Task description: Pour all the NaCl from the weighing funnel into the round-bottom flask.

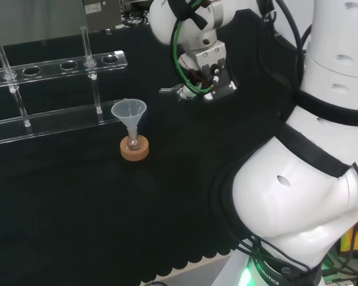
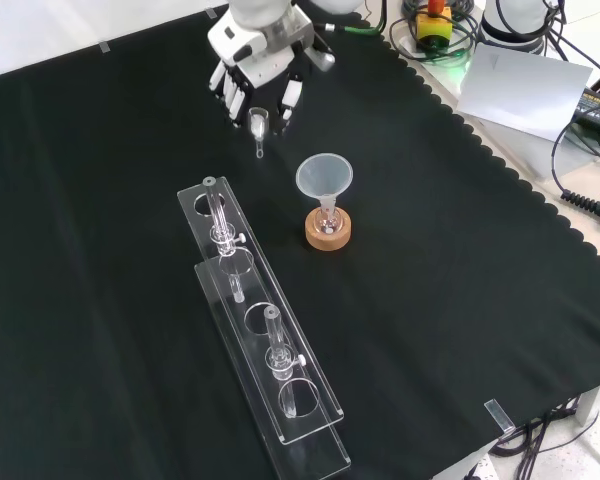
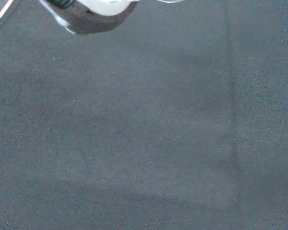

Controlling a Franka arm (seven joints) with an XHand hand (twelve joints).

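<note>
Black cloth covers your tabletop (image 2: 460, 300) from edge to edge, with a scalloped hem along the side nearest the arm's base and bare pale surface beyond it. Past that hem, in the front view's top right, you have a sheet of paper (image 2: 525, 85) and a tangle of cables (image 2: 590, 130).

Near the cloth's middle stands the flask (image 2: 328, 228) on its cork ring (image 2: 328, 233), with a clear funnel (image 2: 325, 178) upright in its neck. To the left of it in the front view lies a long clear rack (image 2: 265, 345) with round holes, carrying two upright tubes.

Your hand (image 2: 255, 75) sits at the front view's top, above and left of the funnel. Its fingers (image 2: 289, 100) point down toward the cloth, and the small weighing funnel (image 2: 258, 128) hangs between them, stem roughly level; they appear to pinch it, though the contact itself is hard to make out. It is well apart from the flask's funnel, just off the rack's far end. What it contains you cannot tell.

Through the wrist camera you see plain cloth (image 3: 144, 134).
</note>
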